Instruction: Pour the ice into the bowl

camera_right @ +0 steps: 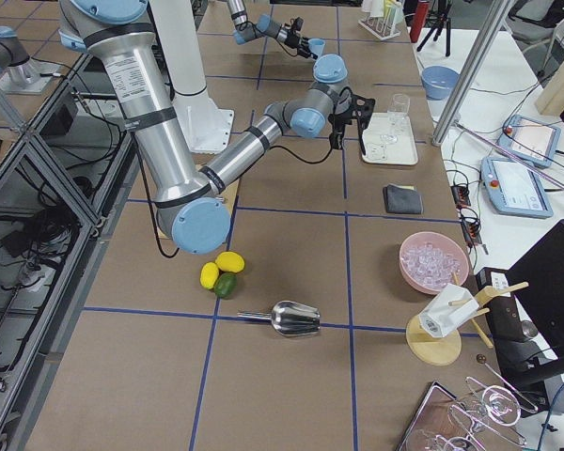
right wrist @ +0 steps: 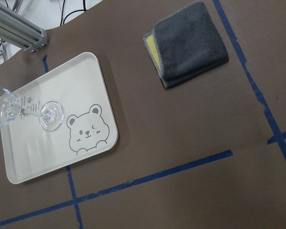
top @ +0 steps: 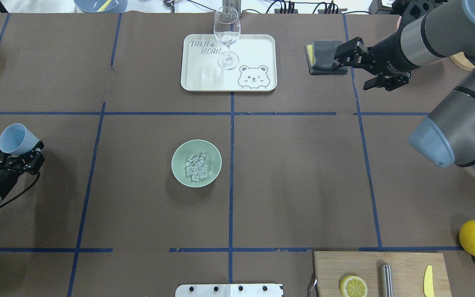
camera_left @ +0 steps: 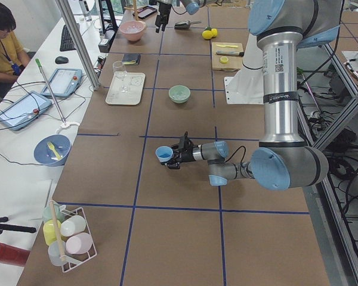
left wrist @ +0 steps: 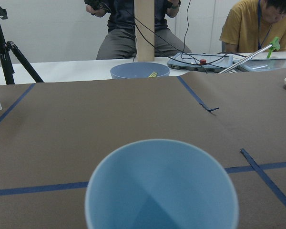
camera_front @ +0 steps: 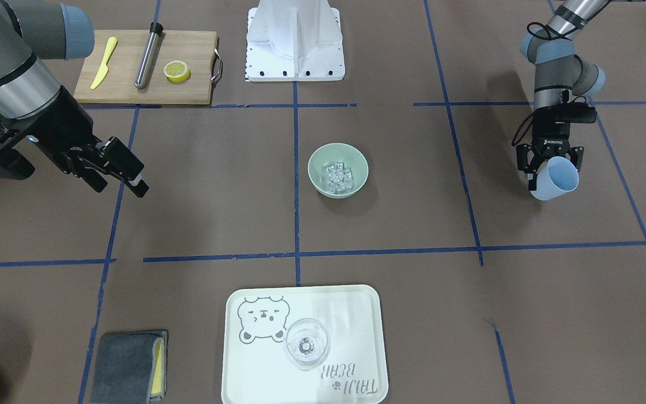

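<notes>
1. We see the ice heaped in the bowl, mid-surface.
2. Our left gripper clamps the empty, tipped light blue cup, well off to the bowl's left.
3. Right gripper gapes empty, well apart too.

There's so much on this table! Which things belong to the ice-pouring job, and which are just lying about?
Part of the job: the ice, the green bowl holding it, the blue cup in the left gripper.

Just lying about: tray, wine glass, grey cloth, cutting board, lemon slice, yellow knife, metal rod.
</notes>
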Tool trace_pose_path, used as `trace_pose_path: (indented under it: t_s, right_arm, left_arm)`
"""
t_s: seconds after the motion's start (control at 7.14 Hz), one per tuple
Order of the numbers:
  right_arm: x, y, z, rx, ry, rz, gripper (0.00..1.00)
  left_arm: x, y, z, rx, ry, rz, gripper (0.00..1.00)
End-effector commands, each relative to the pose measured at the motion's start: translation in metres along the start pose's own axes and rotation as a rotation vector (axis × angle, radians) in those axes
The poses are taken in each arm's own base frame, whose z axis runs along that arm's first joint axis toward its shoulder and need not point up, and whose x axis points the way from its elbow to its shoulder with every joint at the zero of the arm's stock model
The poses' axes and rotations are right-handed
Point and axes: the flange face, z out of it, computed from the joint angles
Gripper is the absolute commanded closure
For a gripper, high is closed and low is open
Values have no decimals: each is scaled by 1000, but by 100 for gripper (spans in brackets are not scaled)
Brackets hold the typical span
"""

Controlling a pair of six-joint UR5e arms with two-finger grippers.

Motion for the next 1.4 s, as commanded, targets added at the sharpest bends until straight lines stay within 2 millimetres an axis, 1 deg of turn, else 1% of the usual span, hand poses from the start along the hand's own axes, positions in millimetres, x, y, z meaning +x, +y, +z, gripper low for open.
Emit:
trace_pose_path:
  t_s: [0.0, 0.14, 0.28, 0.42, 0.56, 0.7, 0.84, 1.26]
  right_arm:
    - [1, 0, 0, -2, 1, 1, 0]
    - [1, 0, 1, 0, 2, 1, 0]
    - [1, 0, 0, 0, 1, 1, 0]
    - [1, 0, 0, 0, 1, 2, 0]
    - [2, 0, 0, 0, 2, 3, 0]
    - [2, 0, 0, 0, 2, 3, 0]
    - [2, 0, 0, 0, 2, 3, 0]
    - [2, 1, 2, -2, 4, 2, 0]
  left_arm:
    - [-4, 5, 1, -6, -6, 8, 84]
    - [-7, 7, 1, -9, -11, 13, 81]
    - [-8, 9, 1, -11, -12, 16, 75]
    - [-8, 9, 1, -11, -12, 16, 71]
    - [-9, 9, 1, -12, -13, 19, 65]
    - [-9, 10, 1, -13, -14, 22, 56]
    - [-10, 10, 1, -13, -15, 23, 45]
    - [-10, 12, 1, -18, -17, 35, 35]
